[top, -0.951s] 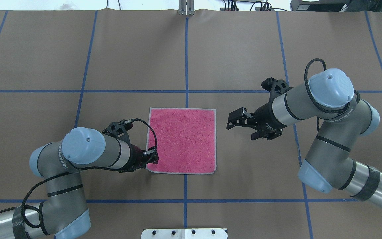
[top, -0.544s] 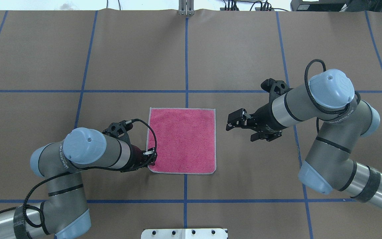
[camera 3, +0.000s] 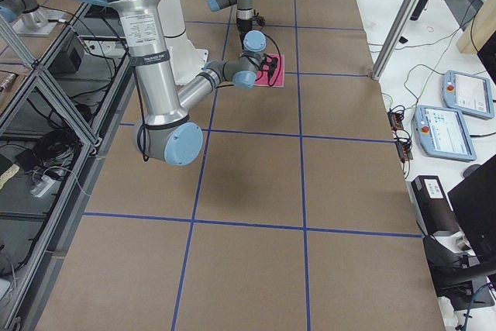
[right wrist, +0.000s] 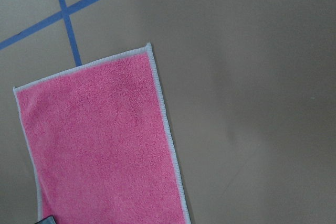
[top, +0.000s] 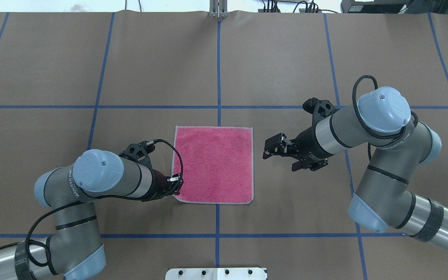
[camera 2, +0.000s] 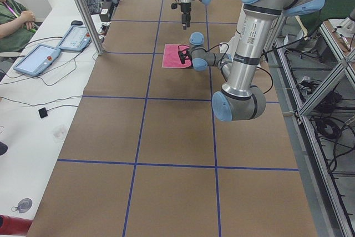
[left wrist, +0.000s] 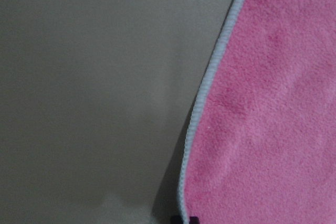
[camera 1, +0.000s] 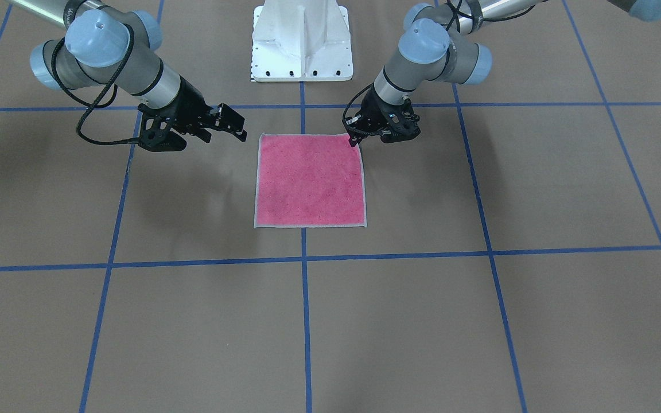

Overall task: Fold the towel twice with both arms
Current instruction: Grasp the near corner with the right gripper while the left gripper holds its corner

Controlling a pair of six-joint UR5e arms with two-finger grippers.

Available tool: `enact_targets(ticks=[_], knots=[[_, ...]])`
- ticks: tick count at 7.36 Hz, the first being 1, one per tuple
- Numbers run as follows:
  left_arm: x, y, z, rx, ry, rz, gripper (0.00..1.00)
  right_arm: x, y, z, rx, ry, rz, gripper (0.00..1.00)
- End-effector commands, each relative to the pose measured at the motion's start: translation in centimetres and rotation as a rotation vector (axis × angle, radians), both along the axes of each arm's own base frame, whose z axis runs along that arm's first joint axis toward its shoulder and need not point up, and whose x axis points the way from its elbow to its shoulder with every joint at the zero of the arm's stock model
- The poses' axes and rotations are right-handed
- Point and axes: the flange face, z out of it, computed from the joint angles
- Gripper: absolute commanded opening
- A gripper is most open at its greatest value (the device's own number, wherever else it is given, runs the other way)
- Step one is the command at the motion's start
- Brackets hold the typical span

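Pink terry faces up on the towel (top: 214, 163), which lies flat and unfolded near the middle of the brown desk (top: 286, 58), somewhat closer to the robot's edge than to the far edge. Its light grey edging shows all round. The towel straddles the blue tape line (top: 219, 70) that runs from the robot's edge to the far one.

The left tool (top: 176, 183) is down at the towel's corner nearest the robot on its left side, with its black fingers at the edging. They are clenched on the cloth. The left wrist view shows the edging between pink terry and bare desk, with a dark tip at the bottom of the frame.

The right tool (top: 267, 149) hangs just beside the towel's right edge, apart from it, with its jaws spread and grasping nothing. A white pedestal (camera 1: 302, 40) stands at the robot's edge of the desk.
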Motion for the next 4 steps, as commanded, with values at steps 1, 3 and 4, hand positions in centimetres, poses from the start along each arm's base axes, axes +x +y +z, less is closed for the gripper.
enact_targets(ticks=[1, 3, 4], knots=[[0.0, 0.1, -0.2, 0.001, 0.004, 0.003, 0.00, -2.3, 2.3, 0.0, -0.032, 0.008, -0.026, 0.99], [0.0, 0.1, -0.3, 0.000, 0.006, 0.002, 0.00, -5.3, 4.6, 0.0, -0.018, 0.027, -0.014, 0.99], [0.0, 0.1, -0.4, 0.000, 0.006, 0.004, 0.00, -6.0, 4.7, 0.2, -0.018, 0.034, -0.015, 0.99]])
